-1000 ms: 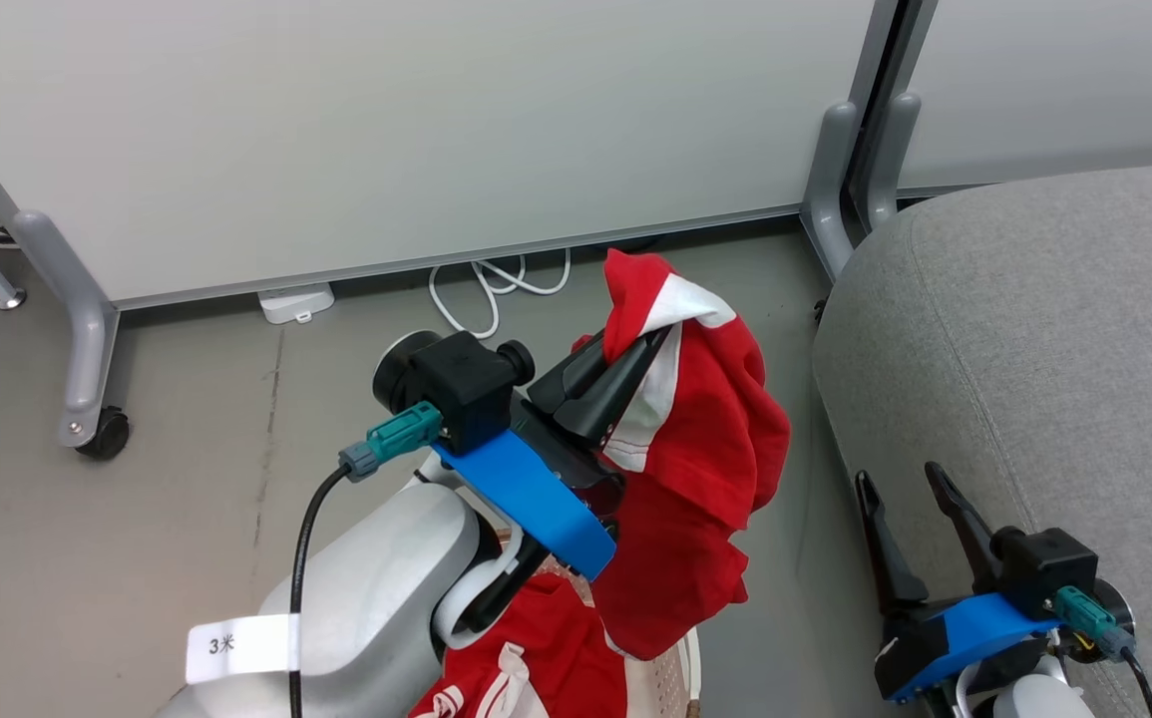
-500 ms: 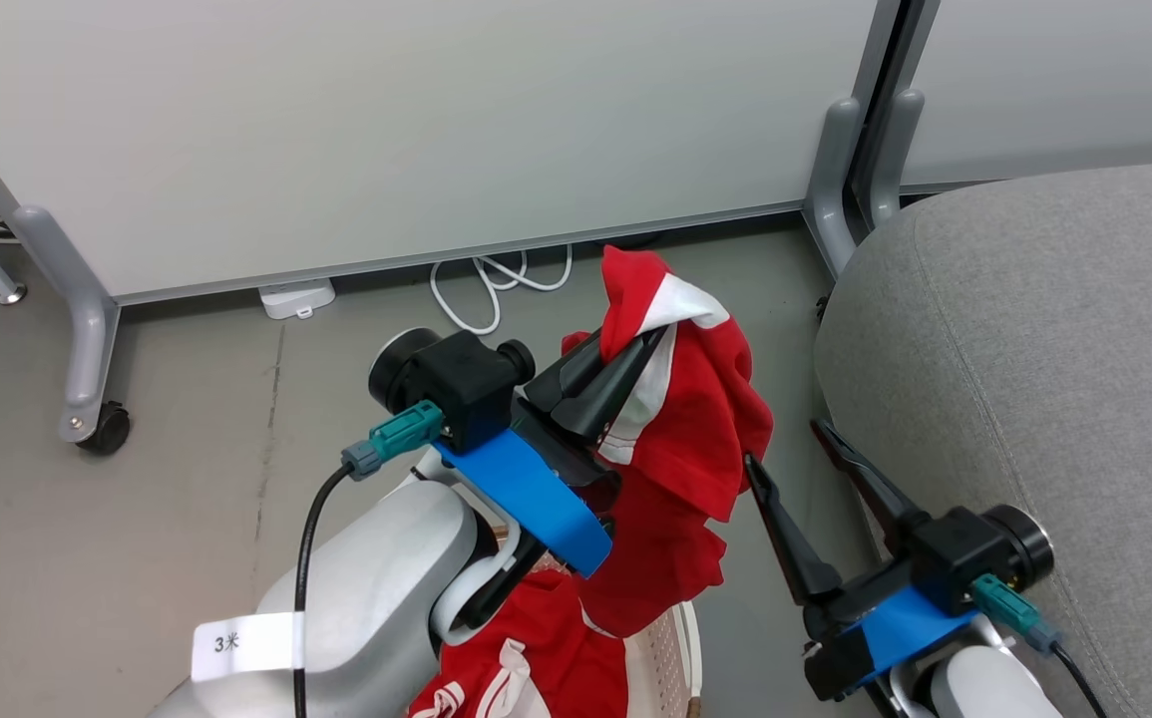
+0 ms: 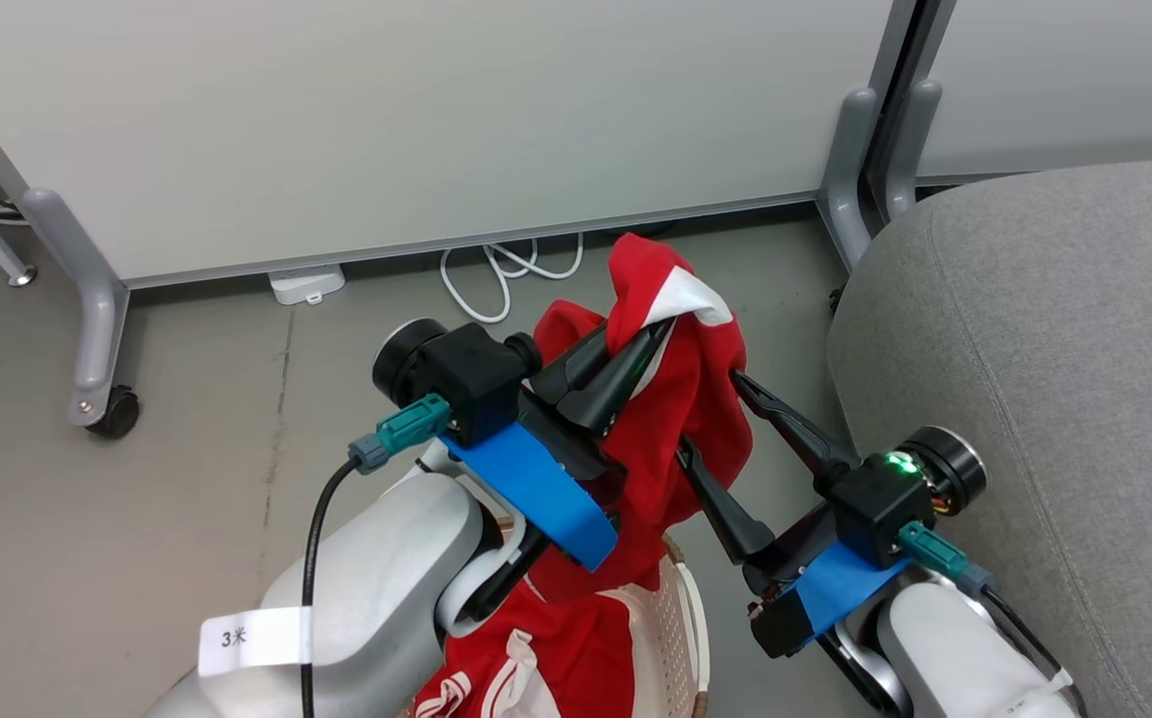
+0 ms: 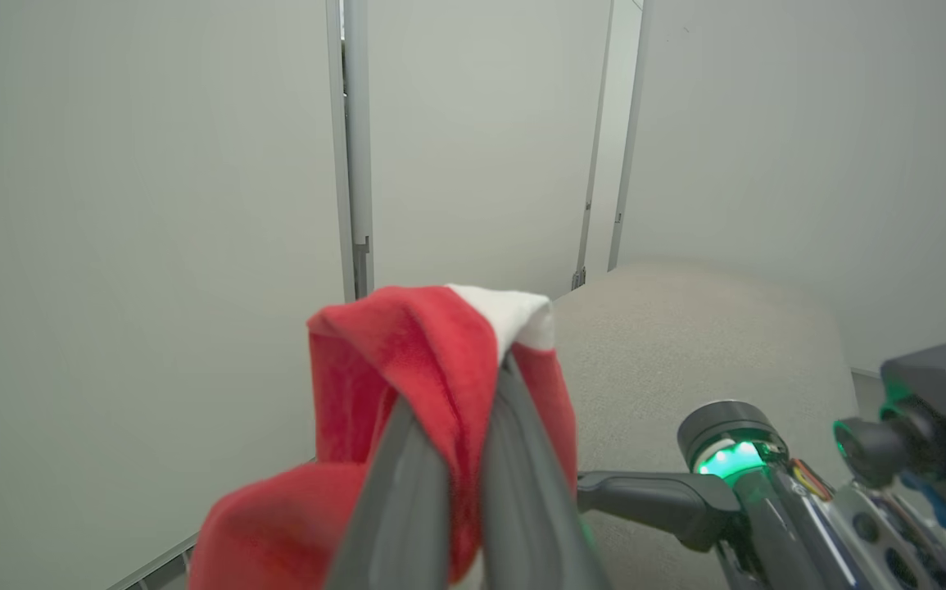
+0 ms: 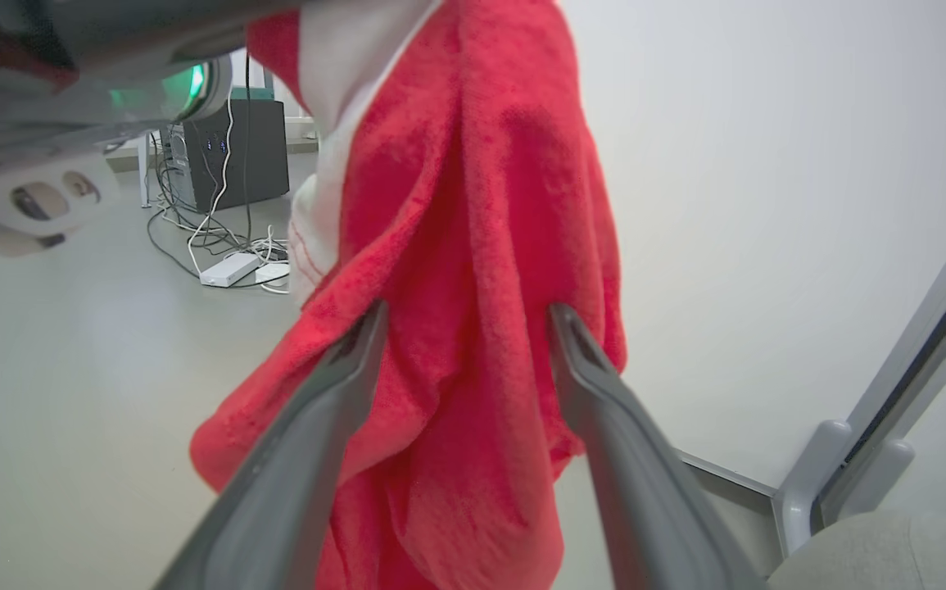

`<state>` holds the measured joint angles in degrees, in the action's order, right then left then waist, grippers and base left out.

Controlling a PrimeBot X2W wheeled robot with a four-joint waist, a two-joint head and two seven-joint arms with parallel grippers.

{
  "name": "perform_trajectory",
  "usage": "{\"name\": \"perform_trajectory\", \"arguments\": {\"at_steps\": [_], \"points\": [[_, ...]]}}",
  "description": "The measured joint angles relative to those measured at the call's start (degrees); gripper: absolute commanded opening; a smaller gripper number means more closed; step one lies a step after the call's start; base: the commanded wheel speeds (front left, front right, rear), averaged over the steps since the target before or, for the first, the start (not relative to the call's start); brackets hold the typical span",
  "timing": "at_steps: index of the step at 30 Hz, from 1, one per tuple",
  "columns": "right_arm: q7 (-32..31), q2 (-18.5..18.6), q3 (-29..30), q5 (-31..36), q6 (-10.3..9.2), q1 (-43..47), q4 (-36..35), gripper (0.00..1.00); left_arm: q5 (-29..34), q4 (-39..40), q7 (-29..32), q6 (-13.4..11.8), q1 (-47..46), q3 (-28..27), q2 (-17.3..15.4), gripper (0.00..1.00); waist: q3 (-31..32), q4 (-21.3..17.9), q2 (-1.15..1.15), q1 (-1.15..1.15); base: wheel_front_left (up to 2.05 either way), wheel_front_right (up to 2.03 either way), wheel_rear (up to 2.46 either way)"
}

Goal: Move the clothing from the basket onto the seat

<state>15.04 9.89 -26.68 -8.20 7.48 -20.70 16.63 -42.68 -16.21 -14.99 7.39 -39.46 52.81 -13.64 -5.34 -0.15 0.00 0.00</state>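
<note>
The left tool (image 3: 663,331) pinches the garment (image 3: 705,344) at its top fold, so the cloth hangs long and downward above the basket (image 3: 677,610). The right tool (image 3: 710,411) — fingers wide — straddles the hanging part from the side of the seat (image 3: 1034,349), which lies to the right.

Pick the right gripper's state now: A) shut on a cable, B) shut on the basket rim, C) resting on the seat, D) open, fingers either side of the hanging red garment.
D: the right gripper is open, its fingers either side of the red garment.
</note>
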Motion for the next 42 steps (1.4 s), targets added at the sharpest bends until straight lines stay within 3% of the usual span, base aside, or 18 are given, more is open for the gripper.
{"name": "perform_trajectory", "arguments": {"at_steps": [19,20,21,22,42], "points": [[0.0,-2.1,-2.9,-0.6,0.0,-7.2,5.9,1.0,0.4,0.2,0.0,0.0,-1.2,1.3,0.7,0.0,-0.8,1.0,0.0,0.0,0.0,0.0,0.0],[0.0,-2.3,-3.0,-0.9,0.01,-7.4,6.1,0.45,0.4,0.2,0.0,0.0,-1.3,1.3,0.7,0.0,-0.8,1.0,0.0,0.0,0.0,0.0,0.0],[0.0,-2.4,-3.1,-1.1,0.01,-7.5,6.3,0.08,0.4,0.2,0.0,0.0,-1.4,1.3,0.7,0.0,-0.7,1.0,0.0,0.0,0.0,0.0,0.0],[0.0,-2.5,-3.3,-1.2,0.0,-7.6,6.6,0.0,0.4,0.2,0.0,0.0,-1.4,1.4,0.7,0.0,-0.7,1.0,0.0,0.0,0.0,0.0,0.0],[0.0,-2.6,-4.1,-2.4,0.01,-8.2,7.2,0.0,0.4,0.1,0.0,0.0,-1.4,1.3,0.6,0.0,-0.2,0.5,0.0,0.0,0.0,0.0,0.0]]}}
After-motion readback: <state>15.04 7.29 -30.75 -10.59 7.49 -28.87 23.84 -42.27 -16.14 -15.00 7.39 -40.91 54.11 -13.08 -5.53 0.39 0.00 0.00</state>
